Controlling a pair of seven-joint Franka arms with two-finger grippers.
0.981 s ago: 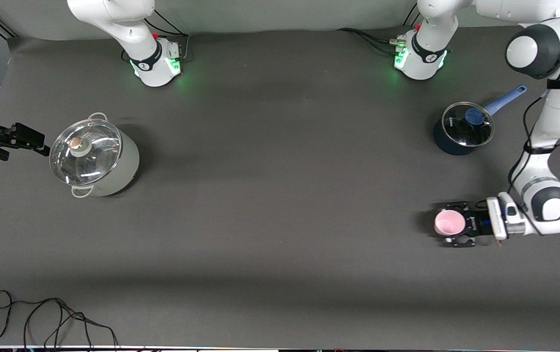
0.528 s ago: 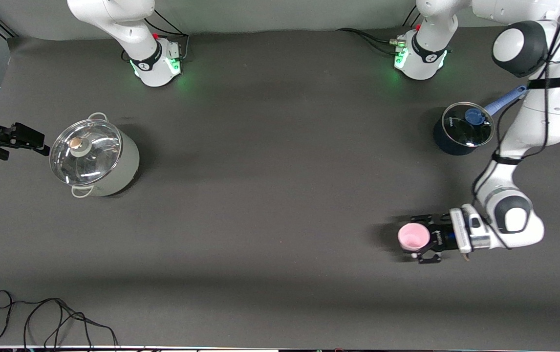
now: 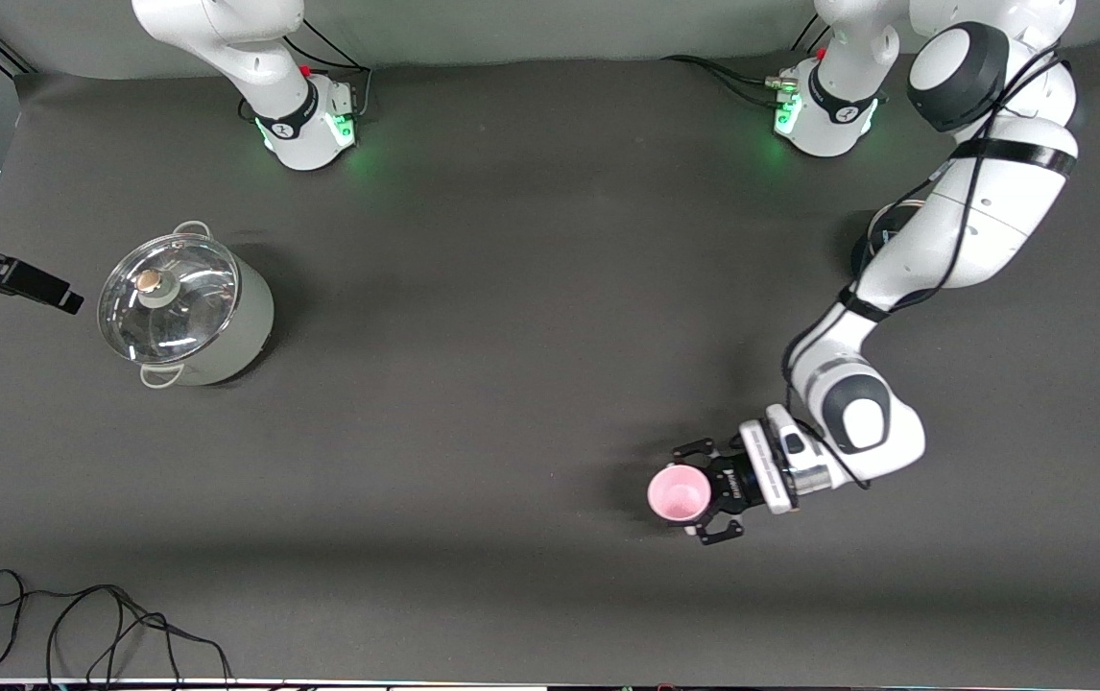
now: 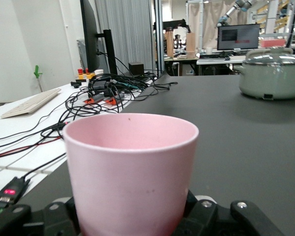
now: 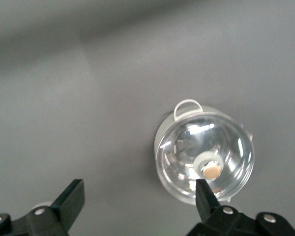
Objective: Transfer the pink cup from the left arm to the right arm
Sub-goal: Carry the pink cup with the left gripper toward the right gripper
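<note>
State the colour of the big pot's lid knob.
Tan, on a pale grey base; the knob shows best in the right wrist view.

Your dark grey desk [image 3: 512, 288], a lidded pale pot [image 3: 187, 309] at the right arm's end, a black cable [image 3: 99, 629] at the front camera's edge

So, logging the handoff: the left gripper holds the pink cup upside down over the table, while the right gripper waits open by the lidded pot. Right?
Not quite: the pink cup in the left gripper is upright, mouth up, as the front view shows. The right gripper does wait open by the lidded pot.
</note>
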